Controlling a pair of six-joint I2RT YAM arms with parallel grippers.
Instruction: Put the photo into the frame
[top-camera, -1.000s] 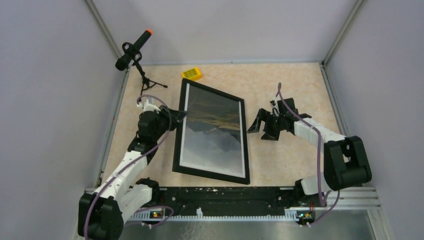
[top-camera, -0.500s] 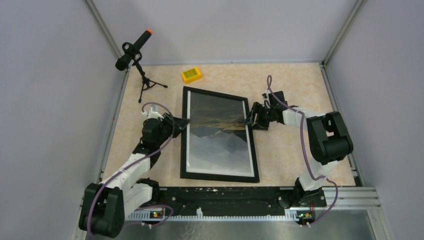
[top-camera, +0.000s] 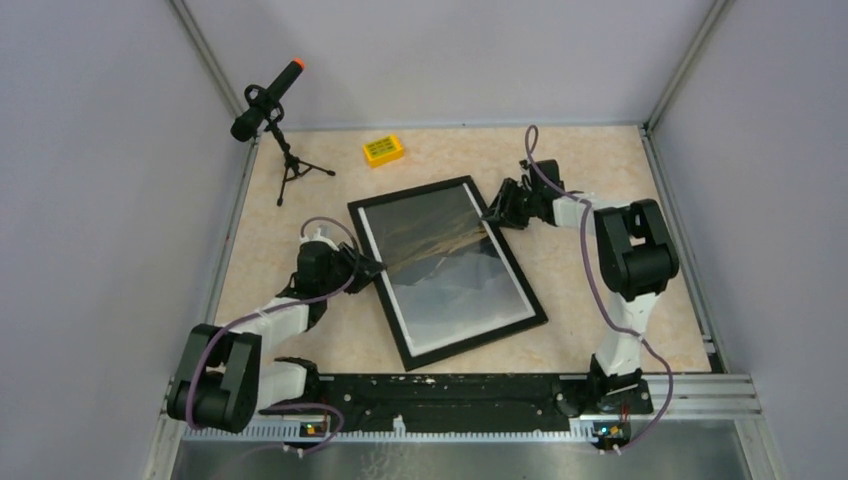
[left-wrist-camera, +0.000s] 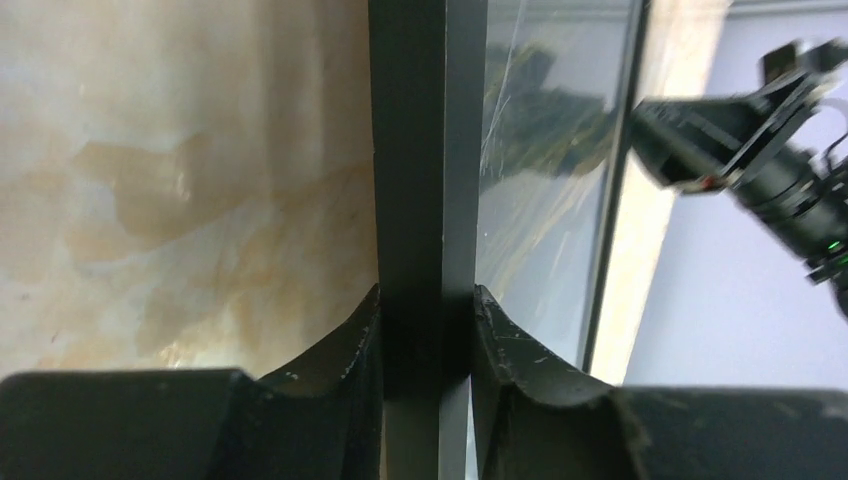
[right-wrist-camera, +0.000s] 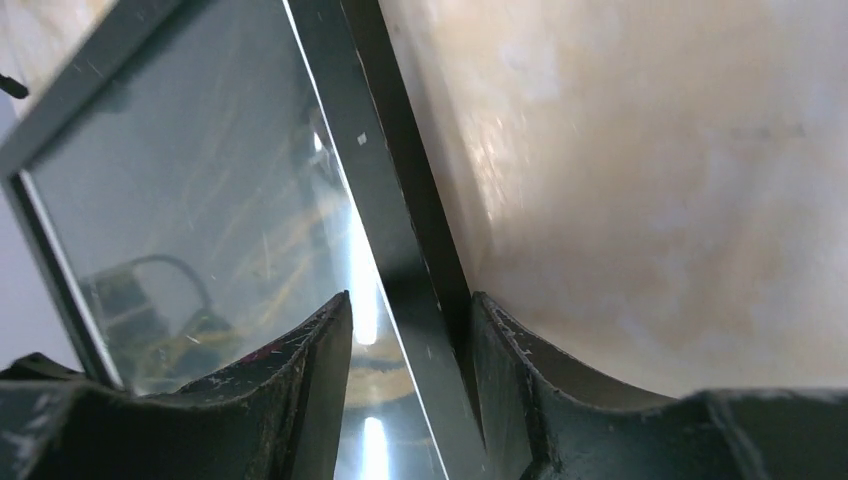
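risk from here, jo?
twist, sam. left end effector (left-wrist-camera: 426, 292) is pinched tight on the frame (top-camera: 478, 342) edge. right end effector (right-wrist-camera: 410, 297) straddles the opposite edge with a gap on the glass side, so i can't tell if it grips.
and the photo (top-camera: 450, 275)?
behind the glass, frame askew mid-table (top-camera: 450, 150). uneven pulls could rack it or slip it loose.

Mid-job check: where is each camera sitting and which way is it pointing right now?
Top external: above and behind the bases, looking down on the table; both arms show, with the left gripper on the left edge of the frame and the right gripper at its far right corner. The photo is inside.
Left wrist: low, looking across the frame; its fingers clamp the edge.
Right wrist: low, looking along the edge and glass; its fingers straddle it.
Shared: top external and left wrist both show the right gripper.
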